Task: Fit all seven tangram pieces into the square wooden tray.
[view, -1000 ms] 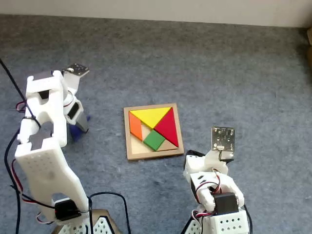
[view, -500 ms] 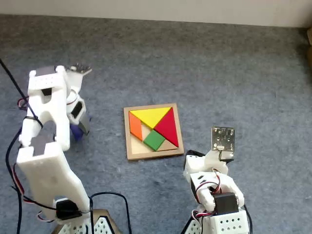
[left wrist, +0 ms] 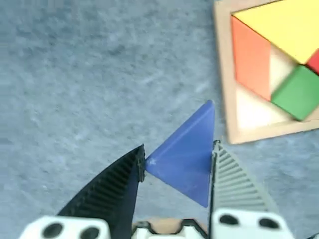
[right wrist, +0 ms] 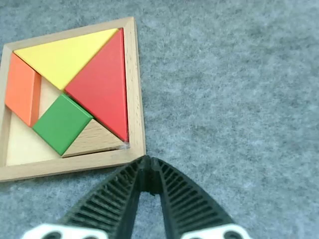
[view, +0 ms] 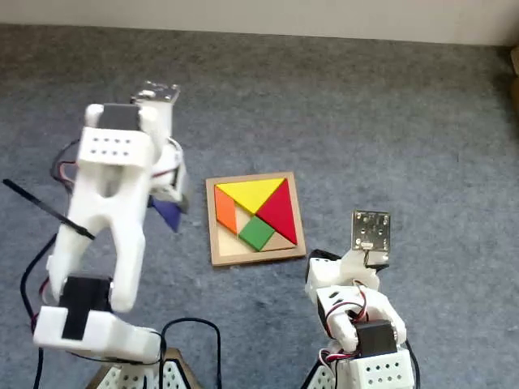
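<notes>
The square wooden tray (view: 216, 258) lies mid-table and holds a yellow triangle (view: 250, 193), a red triangle (view: 280, 211), an orange piece (view: 225, 209), a green square (view: 257, 233) and a small wood-coloured triangle (right wrist: 94, 141). My left gripper (left wrist: 178, 157) is shut on a blue triangle (left wrist: 185, 154), held above the carpet just left of the tray (left wrist: 259, 133); the same blue triangle (view: 168, 212) peeks out beside that arm in the high view. My right gripper (right wrist: 148, 173) sits shut and empty just in front of the tray's near edge (right wrist: 70, 167).
Grey carpet (view: 389, 121) covers the table, with free room right of and behind the tray. A black cable (view: 40, 209) trails at the left by the left arm's base.
The left arm has swung right toward the tray, carrying the blue triangle with it. The right arm has not moved.
</notes>
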Tool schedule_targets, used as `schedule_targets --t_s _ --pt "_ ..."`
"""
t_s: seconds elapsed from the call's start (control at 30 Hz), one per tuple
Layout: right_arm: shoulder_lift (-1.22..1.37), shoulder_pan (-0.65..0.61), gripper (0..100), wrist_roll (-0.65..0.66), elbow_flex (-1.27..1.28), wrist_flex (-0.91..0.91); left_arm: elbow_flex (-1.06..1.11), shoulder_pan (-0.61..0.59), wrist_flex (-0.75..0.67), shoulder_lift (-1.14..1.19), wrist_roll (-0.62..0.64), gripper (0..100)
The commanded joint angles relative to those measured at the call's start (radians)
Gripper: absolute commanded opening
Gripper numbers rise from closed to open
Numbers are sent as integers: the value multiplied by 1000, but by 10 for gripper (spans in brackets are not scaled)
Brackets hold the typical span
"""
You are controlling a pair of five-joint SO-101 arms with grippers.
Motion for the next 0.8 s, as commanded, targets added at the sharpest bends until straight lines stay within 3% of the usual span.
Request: schedule_targets --t_s 0.0,0.13,0.53,0.67,0.77 --pt "13 21 4 11 136 8 47 137 11 -93 199 150" --pt "13 21 4 11 136 8 93 231 -37 -96 396 150" --pt "13 21 4 11 136 8 377 346 -423 -68 1036 154" --pt "13 21 4 11 136 8 456 349 -517 -68 1108 157" --pt "13 21 4 11 136 8 499 351 -566 -68 1108 219"
